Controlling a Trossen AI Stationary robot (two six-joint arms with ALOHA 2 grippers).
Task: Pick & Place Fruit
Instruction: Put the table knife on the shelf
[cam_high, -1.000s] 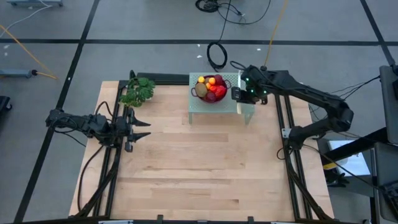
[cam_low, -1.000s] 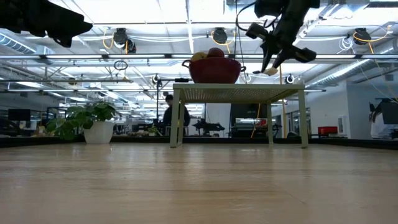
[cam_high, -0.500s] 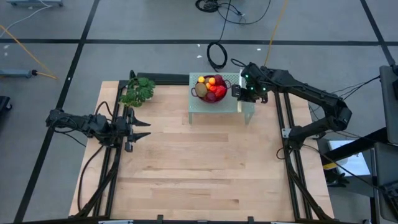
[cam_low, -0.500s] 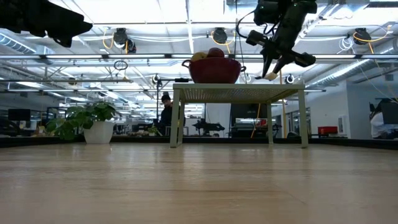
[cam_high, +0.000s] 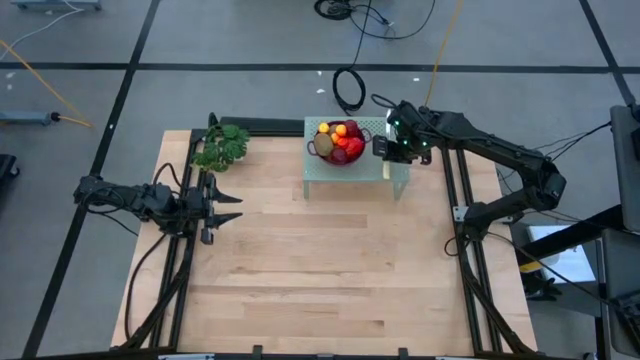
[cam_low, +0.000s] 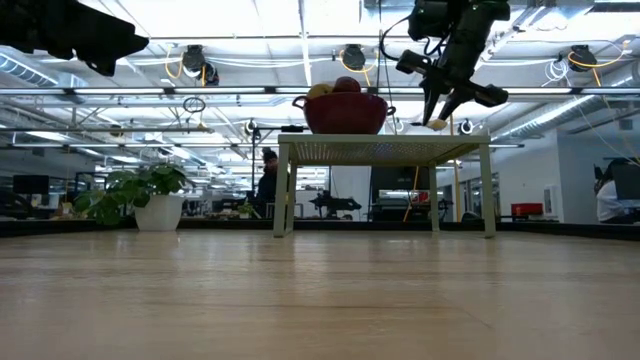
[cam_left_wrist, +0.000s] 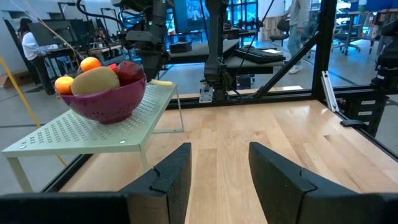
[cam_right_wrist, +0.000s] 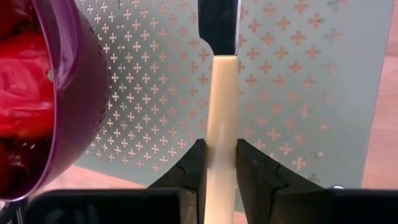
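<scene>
1. A small pale-green perforated stand (cam_high: 352, 172) sits at the far edge of the wooden table (cam_high: 320, 270); it serves as the landmark here.
2. A dark red bowl (cam_high: 338, 147) stands on the stand's left half, and the fruit (cam_high: 340, 138) is heaped inside it: orange, yellow, red and brown-green pieces.
3. In the low view the bowl (cam_low: 345, 112) rests on the stand's top (cam_low: 385, 148), with fruit showing above its rim.
4. The right tool (cam_high: 387, 163) is over the stand's right half, just beside the bowl.
5. Its fingers (cam_right_wrist: 194, 163) are narrowed around the pale yellow handle of a knife (cam_right_wrist: 222, 118), gripping it on both sides.
6. The knife's dark blade points away from the tool, over the stand's patterned surface (cam_right_wrist: 292, 81), close beside the bowl's wall (cam_right_wrist: 81, 93).
7. The left tool (cam_high: 228, 208) hovers well to the left of the stand, over the table's left edge.
8. Its fingers (cam_left_wrist: 273, 174) stand moderately apart with nothing between them.
9. A leafy green potted plant stands at the far edge of the table, left of the stand.
</scene>
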